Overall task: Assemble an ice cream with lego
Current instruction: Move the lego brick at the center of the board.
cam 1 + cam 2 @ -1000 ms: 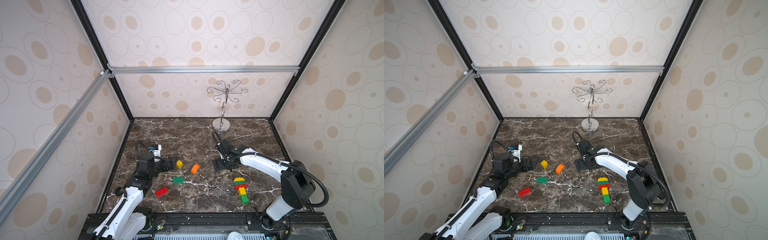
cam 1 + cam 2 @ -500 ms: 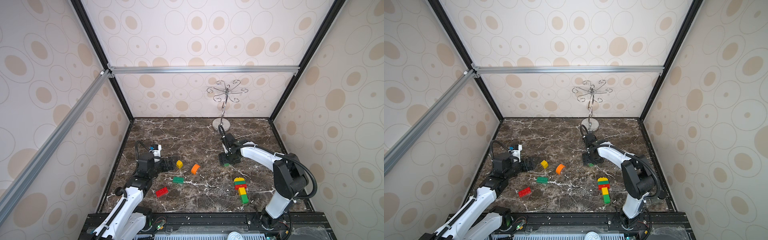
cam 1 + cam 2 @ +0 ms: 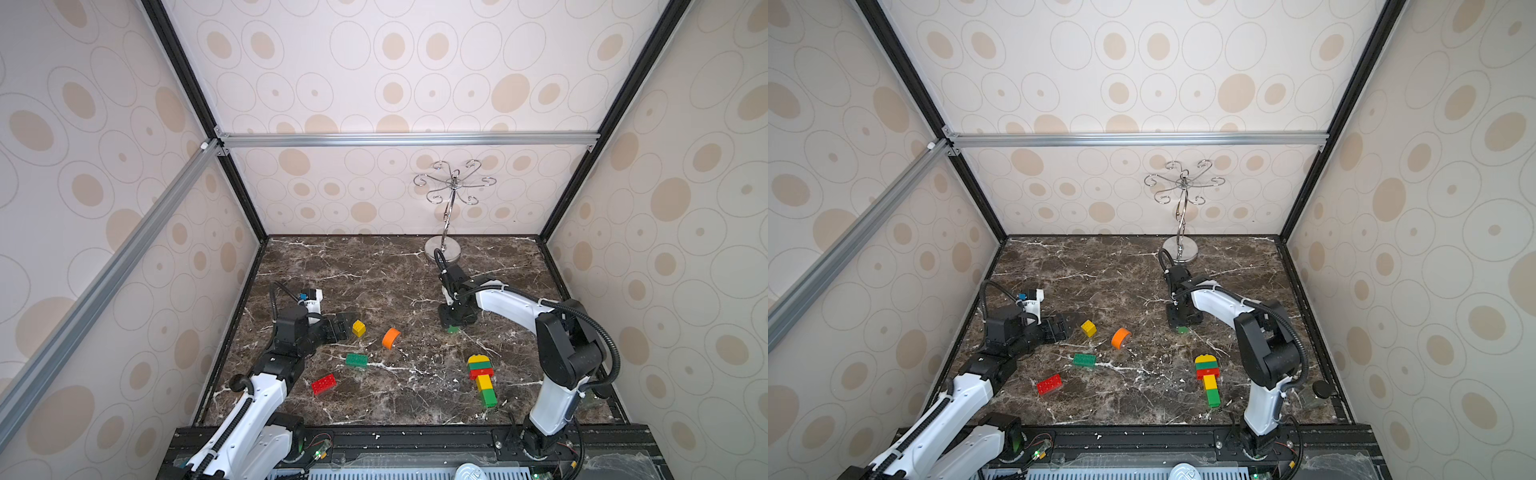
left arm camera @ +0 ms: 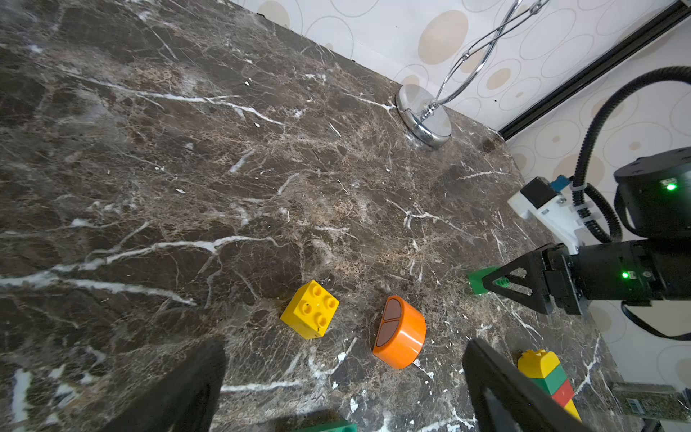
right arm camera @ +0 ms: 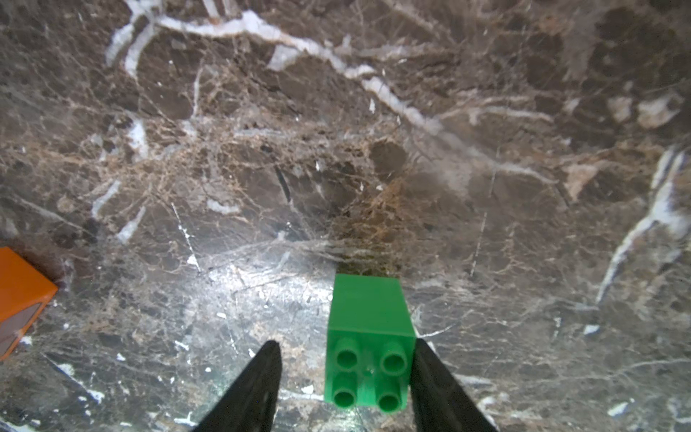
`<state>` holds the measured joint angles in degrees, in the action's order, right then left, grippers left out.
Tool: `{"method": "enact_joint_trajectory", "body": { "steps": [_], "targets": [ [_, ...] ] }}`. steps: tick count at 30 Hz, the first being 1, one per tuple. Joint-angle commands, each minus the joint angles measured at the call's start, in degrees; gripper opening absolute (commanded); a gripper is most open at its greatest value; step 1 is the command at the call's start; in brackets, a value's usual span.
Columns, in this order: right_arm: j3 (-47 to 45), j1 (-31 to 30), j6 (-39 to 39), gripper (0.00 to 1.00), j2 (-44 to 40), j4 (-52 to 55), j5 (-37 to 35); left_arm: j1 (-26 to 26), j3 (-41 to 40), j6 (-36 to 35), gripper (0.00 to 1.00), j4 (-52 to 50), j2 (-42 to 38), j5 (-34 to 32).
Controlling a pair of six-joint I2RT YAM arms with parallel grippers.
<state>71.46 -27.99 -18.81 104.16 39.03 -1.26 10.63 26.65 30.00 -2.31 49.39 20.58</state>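
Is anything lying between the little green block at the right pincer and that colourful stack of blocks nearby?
Nothing visible does. Only bare marble top separates the green block from the stack. The orange dome lies well off to the side, out of that path.

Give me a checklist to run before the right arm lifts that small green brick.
1. The green brick sits between the right gripper's jaws: ok.
2. Both fingers on the brick: not ok. One finger touches its side, while the other finger stands off with a gap.
3. Brick square to the jaws, in the right wrist view: ok.
4. The left gripper is open, holds nothing and is well apart from the right arm: ok.
5. The stack lies on the table with nothing on top of it: ok.
6. Grip firm enough to lift: cannot tell.
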Motion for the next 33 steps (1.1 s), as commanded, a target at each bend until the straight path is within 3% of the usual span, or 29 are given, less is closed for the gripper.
{"method": "enact_joint_trajectory", "body": {
  "steps": [1,8,16,21,33],
  "targets": [
    [0.92,0.26,0.08,0.52,1.09,0.79,-0.63,-0.35,0.26,0.24,1.00,-0.77,-0.93,-0.40],
    [1.49,0.30,0.09,0.48,2.32,1.67,-1.11,-0.35,0.24,0.28,1.00,-0.66,-1.12,-0.43],
    [0.94,-0.17,-0.83,0.23,2.02,1.97,-0.28,-0.35,0.08,0.46,1.00,-0.63,-1.47,-0.57],
    [-0.20,-1.79,-2.59,0.18,-0.10,3.00,-0.54,-0.35,-0.02,0.70,1.00,-0.24,-1.46,-0.49],
    [-4.57,-12.08,-16.39,0.07,-3.01,4.90,-1.59,-0.35,-0.29,1.03,1.00,-0.31,-2.90,-0.62]
  ]
}}
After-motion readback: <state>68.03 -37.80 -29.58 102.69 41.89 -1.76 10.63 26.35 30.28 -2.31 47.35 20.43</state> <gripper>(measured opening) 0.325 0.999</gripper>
